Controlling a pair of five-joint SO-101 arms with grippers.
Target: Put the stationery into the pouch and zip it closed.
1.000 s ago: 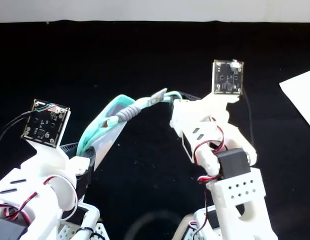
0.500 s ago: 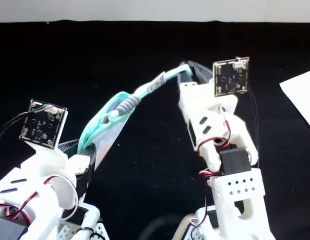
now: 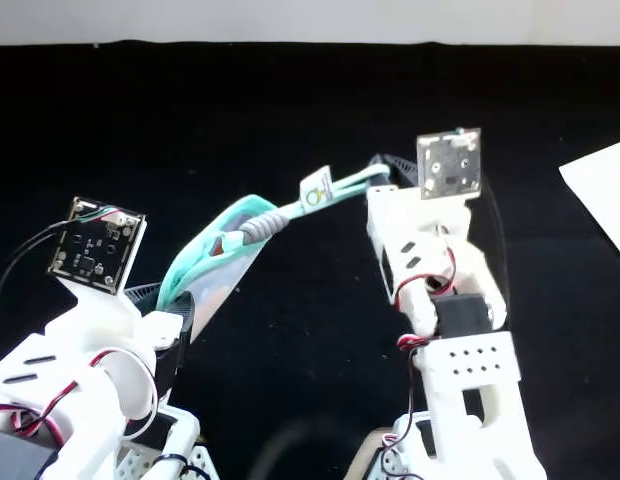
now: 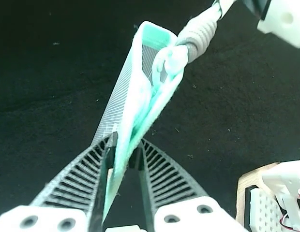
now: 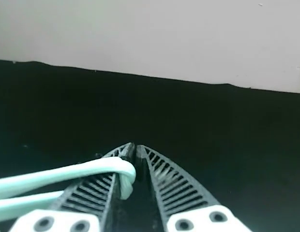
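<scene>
While held at both ends, the pouch [image 3: 215, 258] [image 4: 140, 87]: hangs above the black table [image 3: 290, 100], strung between the two sets of jaws.
Left gripper [image 4: 123, 141] [image 3: 172, 300]: jaws nearly together, clamped on the pouch's lower edge; the mint fabric and its clear ribbed side are pinched flat between the fingers.
Right gripper [image 5: 135, 146] [image 3: 392, 162]: jaws drawn in until the tips meet, gripping the pull cord [image 5: 67, 175] [image 3: 352, 182]; the mint cord hooks over one finger and drops into the narrow gap between the two.
Pouch long axis: runs straight out from the left jaws towards the right jaws, narrow edge up, its mouth end farthest from the left fingers.
Grey ribbed sleeve [image 3: 260, 228] [image 4: 201, 31]: sits on the cord just beyond the pouch's far end, between the two grippers.
Tag [image 3: 316, 190]: small white square on the cord, nearer the right jaws; it carries a mark too small to read.
White sheet [image 3: 600, 195]: lies on the table, well apart from the right jaws.
</scene>
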